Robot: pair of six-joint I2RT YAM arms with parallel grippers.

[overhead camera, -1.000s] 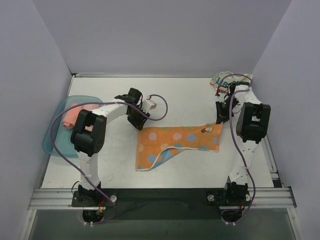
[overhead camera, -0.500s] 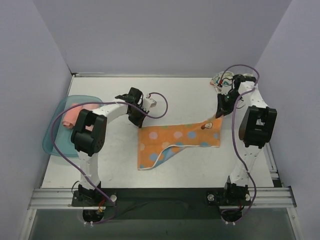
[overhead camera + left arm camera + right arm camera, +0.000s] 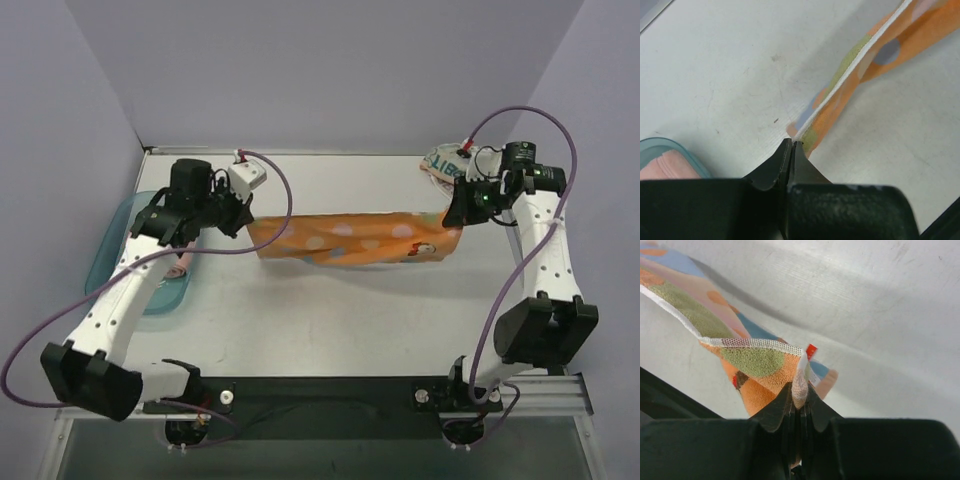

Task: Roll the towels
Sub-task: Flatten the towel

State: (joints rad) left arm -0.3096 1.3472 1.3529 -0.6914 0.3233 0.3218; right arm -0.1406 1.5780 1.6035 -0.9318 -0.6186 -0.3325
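Two opposite towel [image 3: 350, 238] corners pinched, cloth stretched between.

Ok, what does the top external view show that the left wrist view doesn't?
Only the top external view: the right fingers pinching the other end of the orange dotted cloth towel, which is stretched between both arms, and a whitish lettered towel crumpled at the far right corner. Only the left wrist view: close up, how the left fingers are shut on the towel's white-trimmed corner. Both: the shallow teal plastic tray with the plain pink towel in it, and the white table.
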